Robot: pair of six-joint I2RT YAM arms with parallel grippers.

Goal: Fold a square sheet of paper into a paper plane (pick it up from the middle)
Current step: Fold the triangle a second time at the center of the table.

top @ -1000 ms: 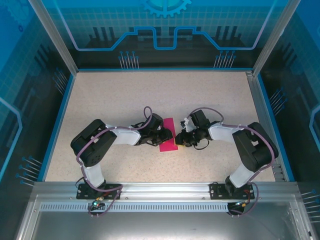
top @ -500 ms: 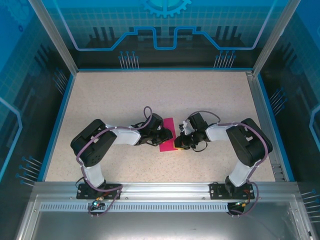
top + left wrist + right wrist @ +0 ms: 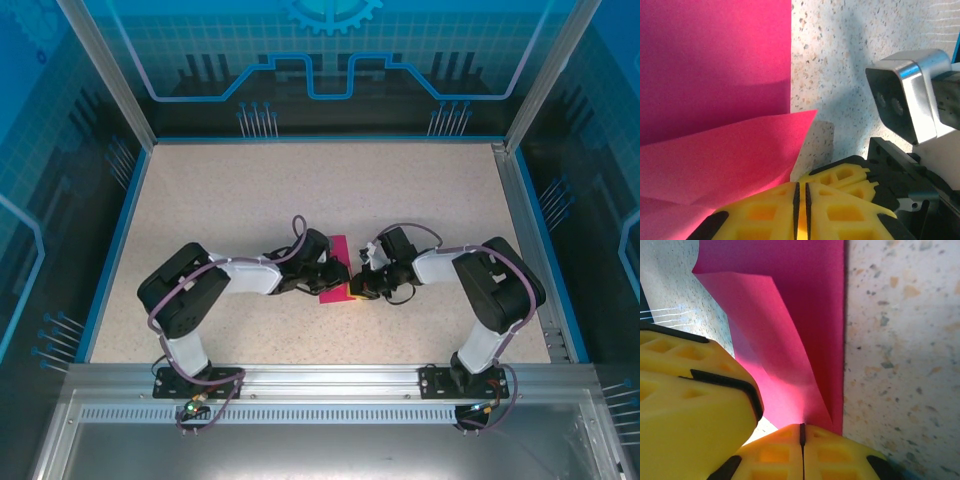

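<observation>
The magenta-pink paper (image 3: pixel 337 262) lies at the table's middle as a folded strip, not a dart. Both grippers meet at its near end. My left gripper (image 3: pixel 328 281) comes in from the left and is shut, its pads (image 3: pixel 796 196) a hair apart with no paper visible between them. A flap of the paper (image 3: pixel 740 150) rises beside it, corner pointing right. My right gripper (image 3: pixel 357 287) is shut, and the lifted flap (image 3: pixel 780 350) runs down into its tips (image 3: pixel 801 429). The left gripper's yellow finger (image 3: pixel 690 410) sits close beside.
The speckled tabletop (image 3: pixel 250 190) is bare around the paper, bounded by a blue rim and metal frame posts (image 3: pixel 105 70). The right arm's wrist camera block (image 3: pixel 905 95) and fingers (image 3: pixel 840 176) crowd right behind the left gripper.
The right gripper has dipped slightly at the paper's near right edge and its elbow has swung in. The left arm has shifted only slightly.
</observation>
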